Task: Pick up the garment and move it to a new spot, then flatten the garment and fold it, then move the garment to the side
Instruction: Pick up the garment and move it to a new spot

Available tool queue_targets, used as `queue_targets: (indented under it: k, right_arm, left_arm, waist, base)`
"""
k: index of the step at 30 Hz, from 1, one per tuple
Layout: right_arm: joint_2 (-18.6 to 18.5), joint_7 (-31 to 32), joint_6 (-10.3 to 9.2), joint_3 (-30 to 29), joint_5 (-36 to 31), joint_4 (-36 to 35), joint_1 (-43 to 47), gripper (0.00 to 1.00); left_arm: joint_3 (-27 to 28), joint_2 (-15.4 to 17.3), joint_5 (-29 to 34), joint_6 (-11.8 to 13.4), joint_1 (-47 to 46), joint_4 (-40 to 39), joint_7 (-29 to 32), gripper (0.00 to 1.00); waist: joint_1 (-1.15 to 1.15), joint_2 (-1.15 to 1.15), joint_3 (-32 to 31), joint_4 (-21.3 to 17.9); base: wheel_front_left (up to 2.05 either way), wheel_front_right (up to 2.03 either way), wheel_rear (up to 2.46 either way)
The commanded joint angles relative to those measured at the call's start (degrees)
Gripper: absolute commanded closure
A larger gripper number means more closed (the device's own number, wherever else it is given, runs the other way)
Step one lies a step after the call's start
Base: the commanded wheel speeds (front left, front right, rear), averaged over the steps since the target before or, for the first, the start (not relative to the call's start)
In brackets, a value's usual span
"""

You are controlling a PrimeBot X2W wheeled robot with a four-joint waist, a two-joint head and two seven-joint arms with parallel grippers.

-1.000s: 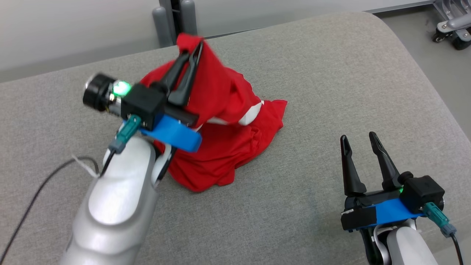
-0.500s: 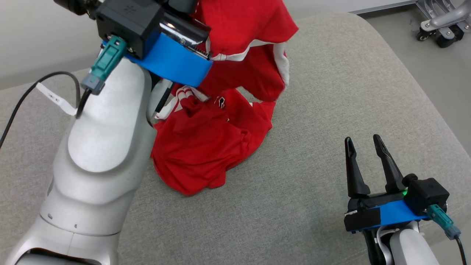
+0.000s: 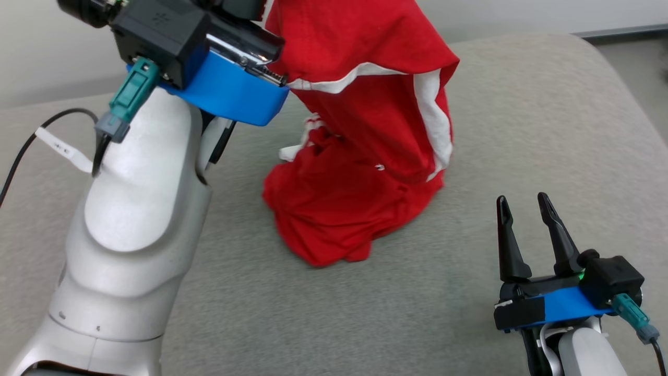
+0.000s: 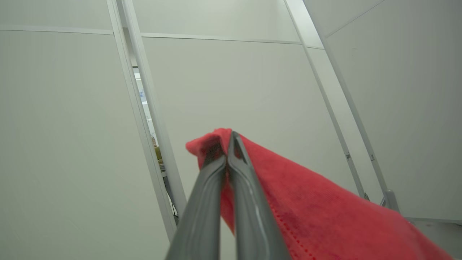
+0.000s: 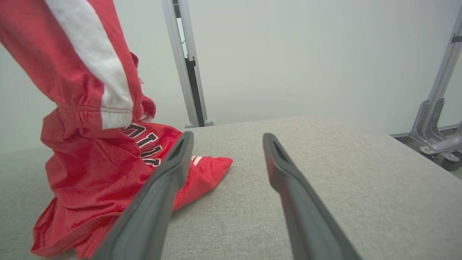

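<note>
The left gripper (image 4: pixel 228 142), its two fingers pressed together, pinches a fold of the red garment (image 3: pixel 365 130) and holds it high above the grey pad (image 3: pixel 548 115). In the left wrist view the cloth bunches around the fingertips and falls away to the lower right, with pale wall panels (image 4: pixel 252 90) behind. Seen from the head, the garment hangs from the grip as a tall drape, with white stripes running across it and down its right side. Its lower part lies crumpled on the pad near the middle. The left forearm (image 3: pixel 135 219) rises at the left, a black cable (image 3: pixel 21 156) trailing beside it. The right gripper (image 3: pixel 522 201) sits at the lower right, fingers spread and empty, apart from the cloth. Its wrist view shows black-and-white lettering (image 5: pixel 144 141) on the heap.
</note>
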Motion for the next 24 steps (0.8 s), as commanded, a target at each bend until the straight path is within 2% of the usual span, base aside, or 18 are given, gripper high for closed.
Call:
queue_targets:
  k: [1,3,6,9,10,11,13,24]
  right_arm:
    - [0.05,-0.03,-0.02,-0.32,-0.69,-0.45,0.04,0.00]
    - [0.05,-0.03,-0.02,-0.16,-0.79,-0.43,-0.07,0.00]
    - [0.04,-0.03,-0.02,-0.71,-1.51,-0.63,0.21,0.00]
    - [0.02,-0.03,-0.02,-0.72,-2.08,-0.55,0.31,0.00]
    - [0.02,-0.03,-0.02,-0.72,-2.08,-0.55,0.31,0.00]
    - [0.01,-0.03,-0.02,-0.56,-2.50,-0.59,0.41,0.00]
    - [-0.08,-0.03,-0.02,-0.34,-2.59,-0.46,0.39,0.00]
    - [-0.85,-0.03,-0.02,0.28,-3.38,-0.92,0.97,0.00]
  left_arm:
    - [0.65,0.63,-0.21,0.33,1.03,-0.49,-0.20,1.00]
    - [0.98,1.03,-0.18,0.52,1.33,-0.66,-0.20,1.00]
    - [2.11,1.87,-0.56,0.91,2.44,-1.30,-0.20,1.00]
    - [3.11,2.52,-0.77,1.32,3.53,-1.84,-0.20,1.00]
    - [3.11,2.52,-0.77,1.32,3.53,-1.84,-0.20,1.00]
    - [3.80,3.02,-0.98,1.56,4.33,-2.16,-0.20,1.00]
    - [4.45,3.59,-1.07,1.65,5.13,-2.37,-0.20,1.00]
    - [8.45,5.91,-2.22,3.04,10.84,-3.37,-0.20,1.00]
  waist:
    - [0.00,0.00,0.06,4.96]
    - [0.00,0.00,0.05,6.09]
    - [0.00,0.00,0.04,11.56]
    - [0.00,0.00,-0.13,15.53]
    - [0.00,0.00,-0.13,15.53]
    - [0.00,0.00,-0.34,17.92]
    - [0.00,0.00,-0.56,20.06]
    - [0.00,0.00,-0.85,28.68]
  base:
    - [0.00,0.00,0.00]
    - [0.00,0.00,0.00]
    - [0.00,0.00,0.00]
    - [0.00,0.00,0.00]
    - [0.00,0.00,0.00]
    - [0.00,0.00,0.00]
    - [0.00,0.00,0.00]
    - [0.00,0.00,0.00]
